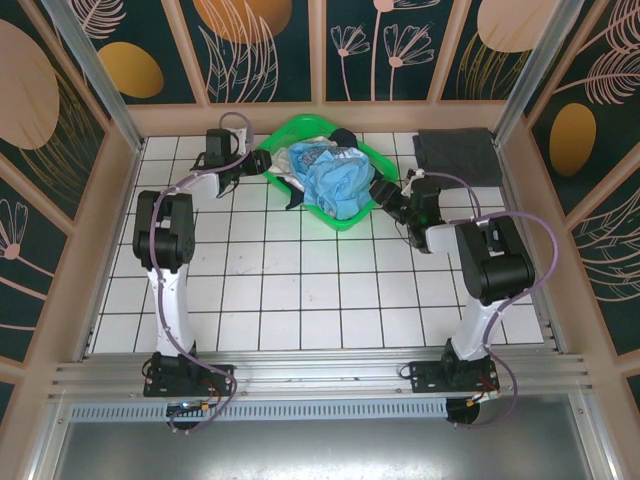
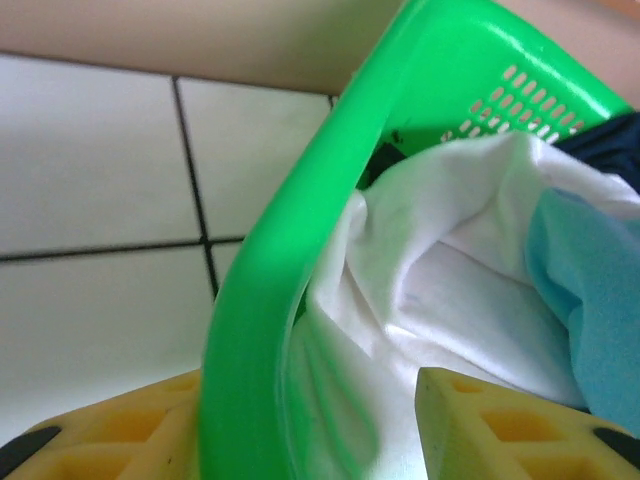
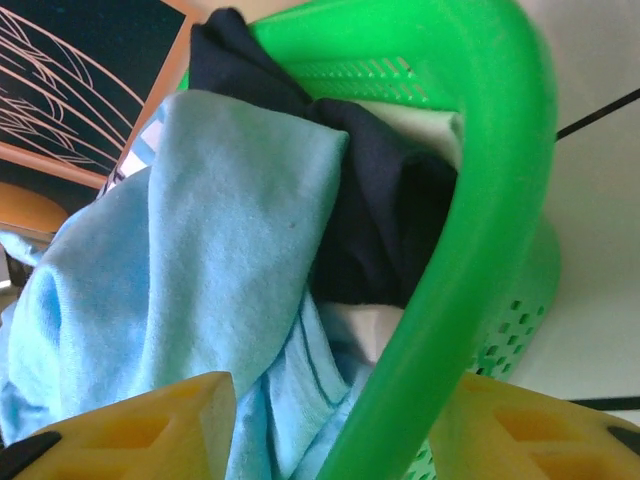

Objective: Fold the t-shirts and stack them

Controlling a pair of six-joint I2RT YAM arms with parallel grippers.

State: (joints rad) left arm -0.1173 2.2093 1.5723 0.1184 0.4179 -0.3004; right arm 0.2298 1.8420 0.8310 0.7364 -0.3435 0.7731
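The t-shirts are heaped in the green basket (image 1: 345, 222): the light blue t-shirt (image 1: 335, 185) lies on top, the white t-shirt (image 2: 450, 250) against its left wall and the navy t-shirt (image 3: 370, 190) against its right wall. A dark grey t-shirt (image 1: 455, 155) lies flat on the bench (image 1: 300, 290) to the right of the basket, apart from it. The step looks like taking the basket by both sides, so each tool should close squarely on plastic alone, both together, pinching no cloth. The left tool (image 2: 310, 390) stands half open astride the basket's left rim, one finger outside and the other inside over white cloth, gripping nothing. The right tool (image 3: 345, 395) is likewise half open astride the right rim, its inner finger beside light blue cloth, nothing clamped.
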